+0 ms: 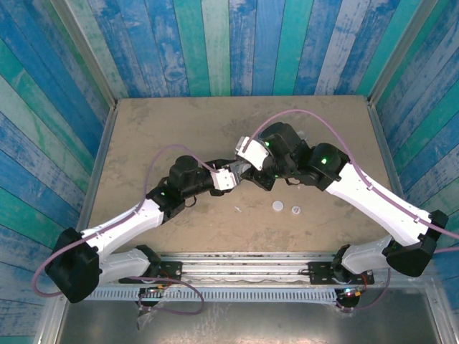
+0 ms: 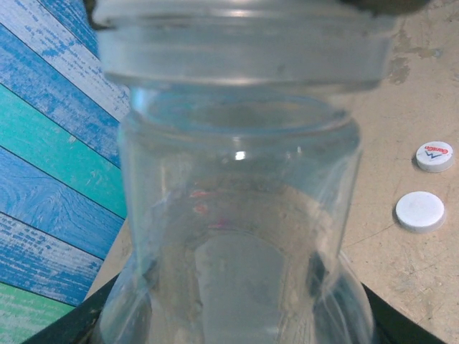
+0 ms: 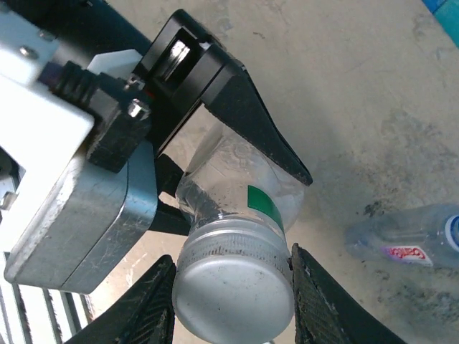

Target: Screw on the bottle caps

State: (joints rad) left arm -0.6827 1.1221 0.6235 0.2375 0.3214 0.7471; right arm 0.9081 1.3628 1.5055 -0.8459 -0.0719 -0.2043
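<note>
Bottle cap (image 3: 233,290), white with a ribbed skirt, is seated on the neck of a clear bottle (image 3: 237,179) held off the table (image 1: 179,129) near its centre, where the two arms meet.

Right wrist view: the right gripper (image 3: 231,272) is closed onto the cap, with one finger against its rim at 9 o'clock and the other at 3 o'clock. The left gripper (image 3: 237,190) clamps the bottle body just below the neck, with black fingers on opposite sides. A green label patch (image 3: 264,203) shows on the bottle shoulder. A second bottle (image 3: 409,244), with a pink-purple label, lies on its side on the table at 2 o'clock of the cap, well apart from it.

Left wrist view: the clear wall of the held bottle stands at close range, and the cap's lower edge is blurred across the top. Two loose caps (image 2: 420,211) lie on the table at 3 o'clock of the bottle, near each other but apart. The nearer one is plain white. The farther one carries a red and blue print.

Top external view: both wrists converge over the table centre, and the loose caps lie at 4 o'clock of them.

Surface: a tan board, scuffed and stained. Plank walls (image 1: 237,43) painted blue, teal and white enclose it on three sides. A metal rail (image 1: 237,269) along the near edge carries the arm bases.
</note>
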